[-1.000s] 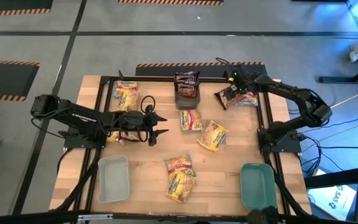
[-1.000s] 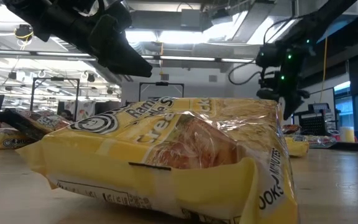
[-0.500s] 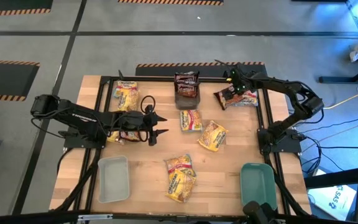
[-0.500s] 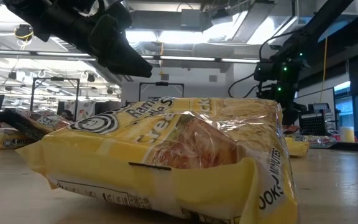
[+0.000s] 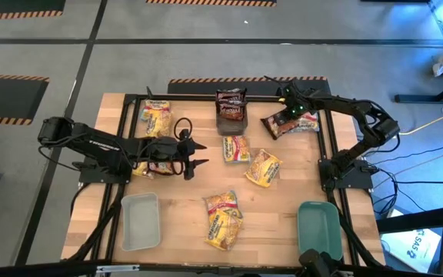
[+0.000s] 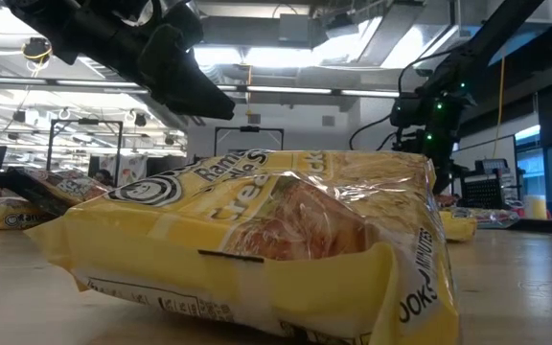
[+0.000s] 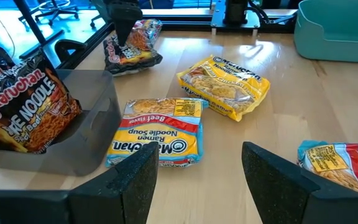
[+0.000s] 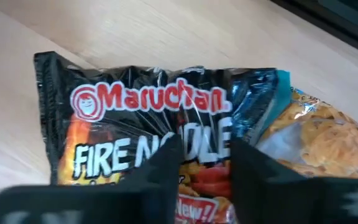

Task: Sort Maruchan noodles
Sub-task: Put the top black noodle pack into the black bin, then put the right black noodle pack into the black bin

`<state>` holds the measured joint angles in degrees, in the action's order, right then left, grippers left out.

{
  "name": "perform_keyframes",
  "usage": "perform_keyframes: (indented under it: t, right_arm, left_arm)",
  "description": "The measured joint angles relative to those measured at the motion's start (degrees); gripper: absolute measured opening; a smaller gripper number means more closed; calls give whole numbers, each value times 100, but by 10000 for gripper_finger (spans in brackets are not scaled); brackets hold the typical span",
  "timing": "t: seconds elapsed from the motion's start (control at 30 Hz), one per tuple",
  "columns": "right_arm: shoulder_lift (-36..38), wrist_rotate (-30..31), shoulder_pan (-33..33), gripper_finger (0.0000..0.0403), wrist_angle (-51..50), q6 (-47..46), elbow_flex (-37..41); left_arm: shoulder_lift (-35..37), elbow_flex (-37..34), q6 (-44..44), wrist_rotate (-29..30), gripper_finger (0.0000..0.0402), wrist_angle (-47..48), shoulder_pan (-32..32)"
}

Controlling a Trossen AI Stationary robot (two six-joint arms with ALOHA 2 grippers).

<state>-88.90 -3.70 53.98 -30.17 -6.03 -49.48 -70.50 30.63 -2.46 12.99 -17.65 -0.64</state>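
- You have most of the sorting still to do: the grey tray (image 5: 140, 221) and the teal tray (image 5: 318, 229) hold nothing, and packets lie scattered on the table (image 5: 183, 208).
- Your right gripper (image 5: 289, 115) is closing on the dark Fire Noodle packet (image 8: 148, 140) at the far right corner; a firm grasp I cannot tell.
- The packet's long axis runs roughly across the table, a little tilted.
- Your left gripper (image 7: 194, 180) waits released near the table's middle.

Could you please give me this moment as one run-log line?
right gripper: closing on dark Fire Noodle packet, far right | left gripper: open, hovering mid-table | teal tray: empty
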Motion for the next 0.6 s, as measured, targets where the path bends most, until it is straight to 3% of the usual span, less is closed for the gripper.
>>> perform_keyframes:
  t: [0.17, 0.6]
  right_arm:
    - [0, 4, 0, 8, 3, 167, 1]
    - [499, 127, -301, 1, -229, 487, 10]
  left_arm:
    - [0, 0, 2, 2, 224, 0, 0]
    - [0, 0, -38, 2, 224, 0, 0]
